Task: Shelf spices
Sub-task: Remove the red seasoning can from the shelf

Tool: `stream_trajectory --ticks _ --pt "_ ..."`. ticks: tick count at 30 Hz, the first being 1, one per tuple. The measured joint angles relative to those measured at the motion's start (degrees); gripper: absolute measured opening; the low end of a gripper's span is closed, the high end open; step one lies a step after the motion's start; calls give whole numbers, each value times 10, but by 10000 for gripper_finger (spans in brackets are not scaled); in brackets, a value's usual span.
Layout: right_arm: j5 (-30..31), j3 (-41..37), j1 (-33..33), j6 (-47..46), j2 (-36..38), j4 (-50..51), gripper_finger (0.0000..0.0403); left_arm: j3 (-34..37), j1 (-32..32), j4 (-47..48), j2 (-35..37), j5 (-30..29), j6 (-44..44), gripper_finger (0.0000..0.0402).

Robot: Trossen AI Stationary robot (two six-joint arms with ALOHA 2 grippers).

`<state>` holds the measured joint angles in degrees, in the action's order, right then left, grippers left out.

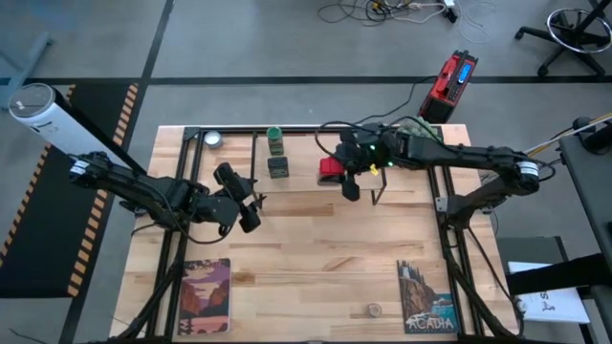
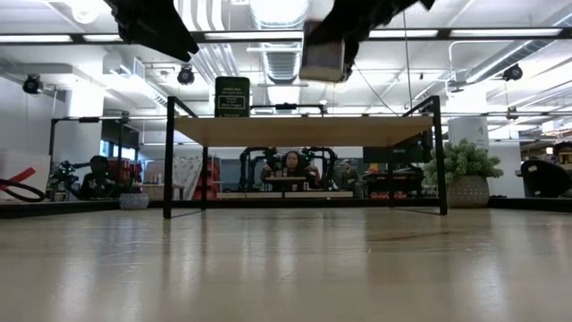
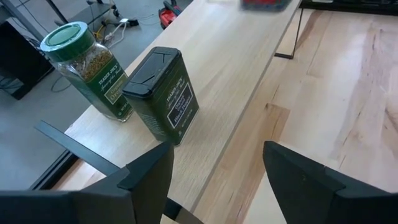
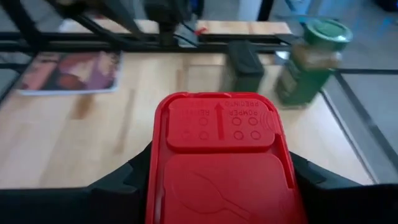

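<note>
Spices, four items, logged view by view. High view: green-capped bottle (image 1: 275,139) and dark grey square jar (image 1: 278,167) stood just beside each other on the shelf (image 1: 306,151); red square tin (image 1: 332,170) was clamped in my right fingers (image 1: 337,174) above the shelf board, near the jar; tiny round beige jar (image 1: 374,311) sat well apart on the desk (image 1: 316,248), between two picture cards. My left fingers (image 1: 251,212) hovered empty over the desk in front of the shelf.

Low view: tin (image 2: 323,49) hung above the board, not touching it.

Left wrist view: left fingers (image 3: 214,180) spread, nothing between them, pointed at bottle (image 3: 87,68) and jar (image 3: 163,93).

Right wrist view: right fingers (image 4: 217,180) pinched the tin (image 4: 219,155) on its two flat sides. Judged rigid, light, smooth-walled and liable to slip; side faces below the lid seemed the best hold.
</note>
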<state>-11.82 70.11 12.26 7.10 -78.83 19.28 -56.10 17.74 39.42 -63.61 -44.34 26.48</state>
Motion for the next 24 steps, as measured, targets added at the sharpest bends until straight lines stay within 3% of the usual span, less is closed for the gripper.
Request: stream_trajectory --ticks 8,24 --pt "8 0 -99 -43 39 19 195 0 0 1 0 14 6 224" --pt "152 -18 -308 -150 -24 18 198 3 6 -7 0 64 47 232"
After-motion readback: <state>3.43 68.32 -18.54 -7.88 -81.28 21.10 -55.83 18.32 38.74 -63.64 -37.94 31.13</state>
